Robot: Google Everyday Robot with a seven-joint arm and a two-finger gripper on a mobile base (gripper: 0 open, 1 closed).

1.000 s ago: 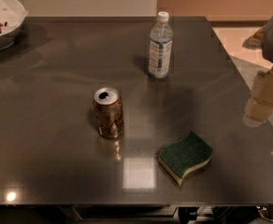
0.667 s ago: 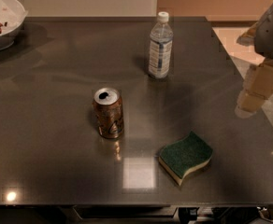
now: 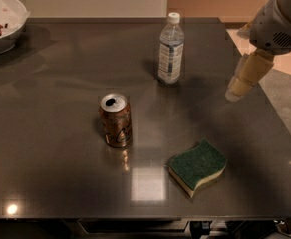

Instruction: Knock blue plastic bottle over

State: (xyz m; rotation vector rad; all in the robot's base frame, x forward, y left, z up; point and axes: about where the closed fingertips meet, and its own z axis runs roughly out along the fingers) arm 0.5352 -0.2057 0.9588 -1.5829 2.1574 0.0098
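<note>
The claw (image 3: pixel 234 91) hangs above the right side of the counter (image 3: pixel 61 183) with nothing visibly in its grasp (it is spread fully open). Well to its left, the blue plastic bottle (image 3: pixel 171 51) stands upright near the back edge. Closer to the front sit an opened soda can (image 3: pixel 115 121) and a green sponge (image 3: pixel 198 167). A white bowl (image 3: pixel 3 21) occupies the far left corner.

One blue plastic bottle (image 3: pixel 171 49), one brown soda can (image 3: pixel 116 120), one green sponge (image 3: pixel 198 167) and one white bowl (image 3: pixel 1 21) are counted on a single dark table (image 3: pixel 56 178), with one claw (image 3: pixel 239 87) seen above its right side.
</note>
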